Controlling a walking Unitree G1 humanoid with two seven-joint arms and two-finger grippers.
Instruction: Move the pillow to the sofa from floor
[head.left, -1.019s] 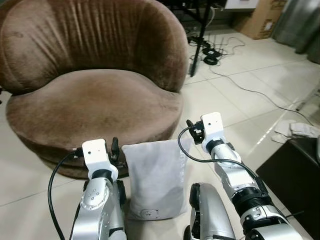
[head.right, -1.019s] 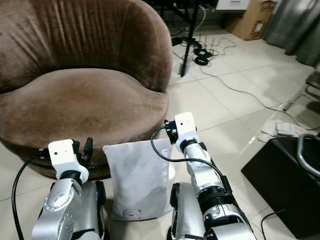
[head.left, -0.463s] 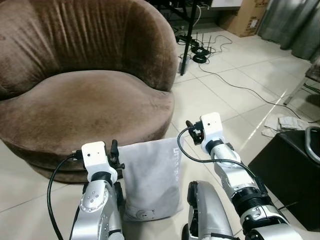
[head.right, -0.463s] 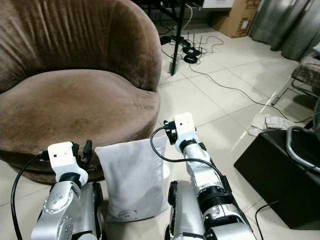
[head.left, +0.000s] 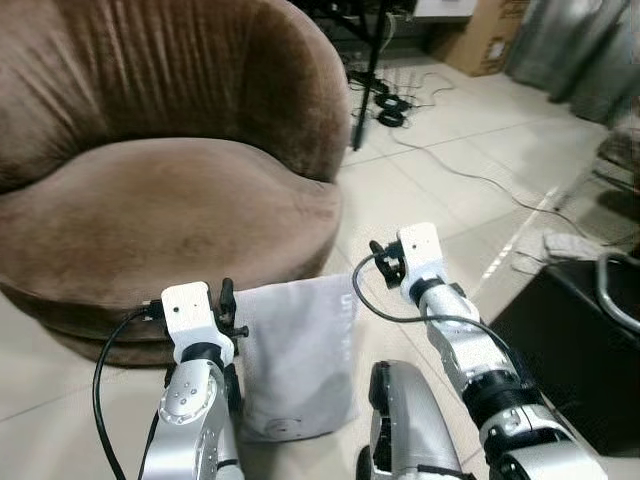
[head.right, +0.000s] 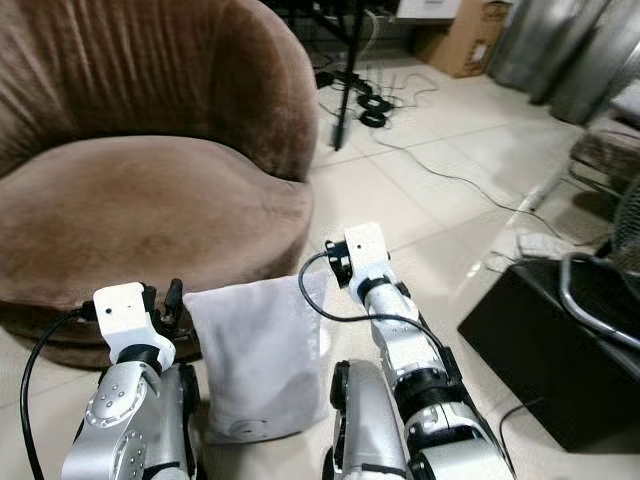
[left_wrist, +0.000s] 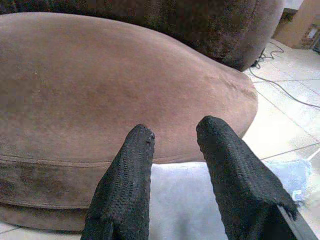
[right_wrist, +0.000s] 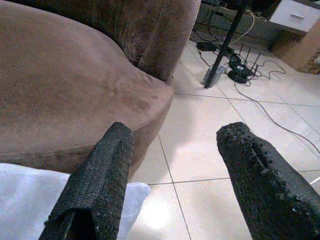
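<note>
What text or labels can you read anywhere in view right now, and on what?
Pillow: faint pale lettering runs along its right edge, too blurred to read.
Pillow's round tag near the bottom: a mark, too small to read.
Cardboard box: no legible print.
Nothing else carries readable text.

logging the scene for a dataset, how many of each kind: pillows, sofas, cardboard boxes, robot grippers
pillow: 1
sofa: 1
cardboard box: 1
grippers: 2, the left gripper and the right gripper
total: 5
</note>
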